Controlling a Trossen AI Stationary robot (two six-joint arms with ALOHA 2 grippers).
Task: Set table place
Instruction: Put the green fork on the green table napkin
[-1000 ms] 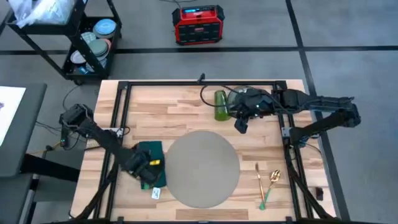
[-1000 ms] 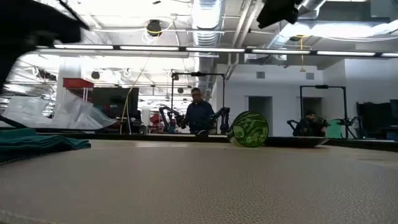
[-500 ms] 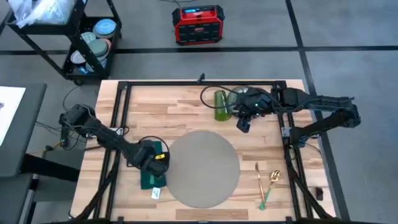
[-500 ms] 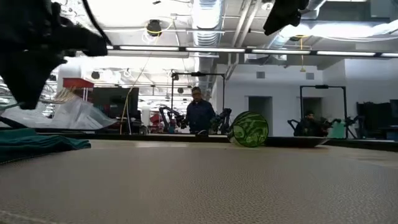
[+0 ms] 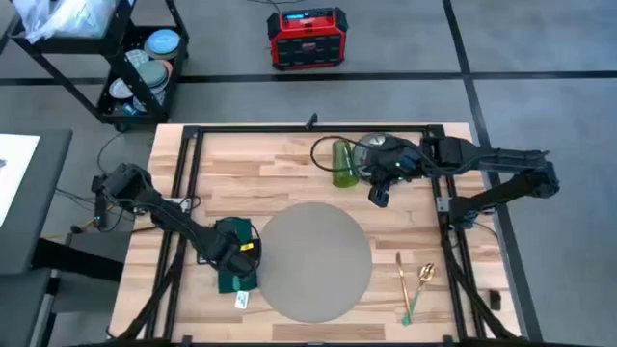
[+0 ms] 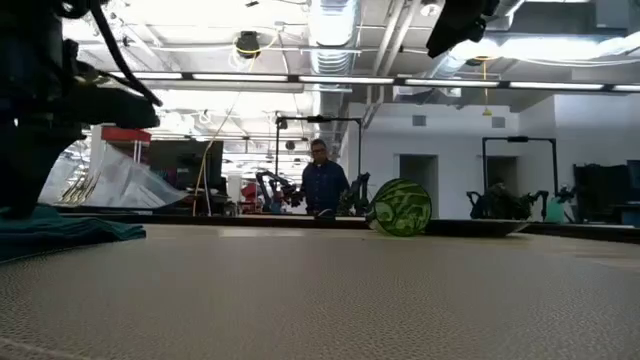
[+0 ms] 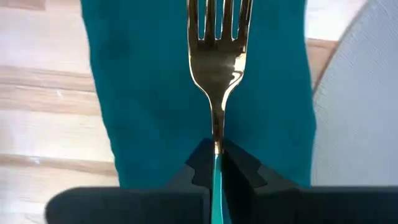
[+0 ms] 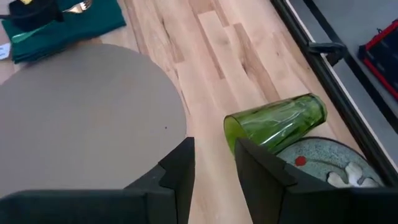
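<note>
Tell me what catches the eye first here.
The left gripper holds a gold fork over the dark green napkin, beside the round grey placemat. Across the table, the right gripper hangs open near a green glass lying on its side.

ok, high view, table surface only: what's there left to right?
Napkin with the left end effector above it holding a fork → round grey placemat → gold cutlery near the right edge. The green glass and plate lie farther back, overlapping that order.

1 placemat (image 5: 314,260), 1 napkin (image 5: 234,253), 1 glass (image 5: 341,162) (on side), 1 plate (image 5: 376,152)
</note>
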